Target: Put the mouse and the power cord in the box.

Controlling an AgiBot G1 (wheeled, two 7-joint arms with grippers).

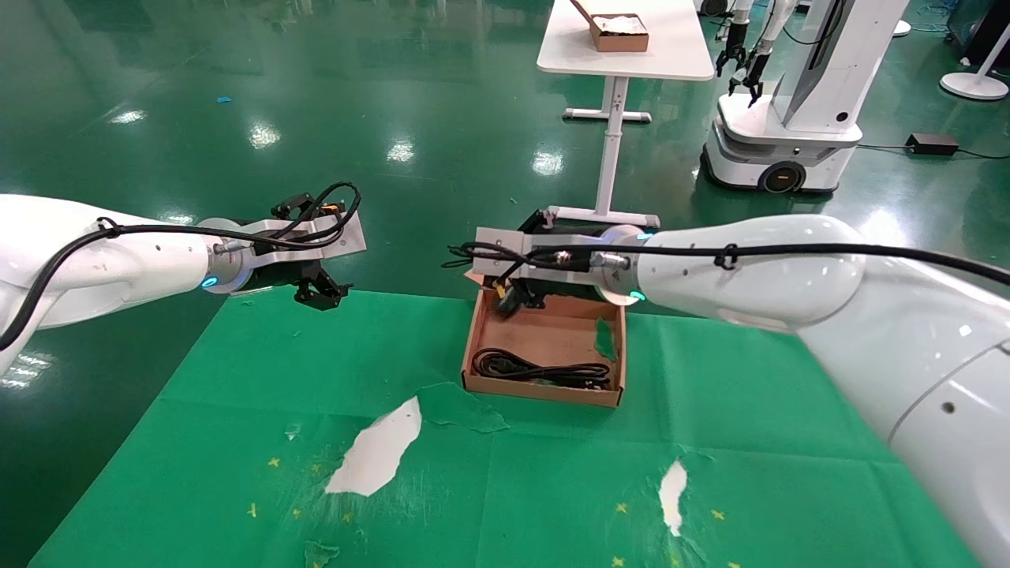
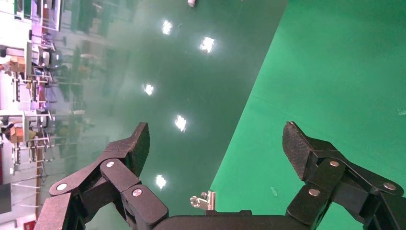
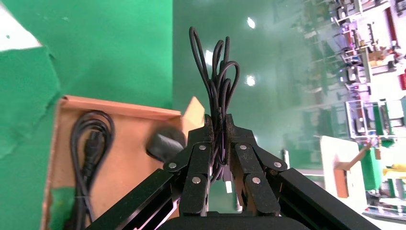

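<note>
Lying along the near wall inside the box (image 1: 544, 339): the power cord (image 1: 540, 369), thick, black, rubbery, bunched into long loops. Showing plain brown cardboard, shallow and rectangular, with short flaps and a green scrap stuck to the right inner wall. Sitting on the green-covered bench (image 1: 237, 442), toward its far edge; cover torn in places, baring white patches underneath.

Hovering over the box's far left corner: the right claw (image 1: 505, 304), fingers (image 3: 198, 158) pressed together on the mouse's thin black cable, looped strands of it sticking out past the fingertips. Hanging just below, over the far end of the box: the mouse (image 3: 165, 143), small, dark, smooth and oval, not clearly touching the cardboard.

Holding off to the left over the bench's far edge, well apart from the box: the left claw (image 1: 319, 293), its ribbed black pads (image 2: 297, 148) spread wide with nothing between them.

Standing farther back on the glossy green floor: a white table (image 1: 623, 47) carrying a smaller brown box (image 1: 619, 31) with white filling.
</note>
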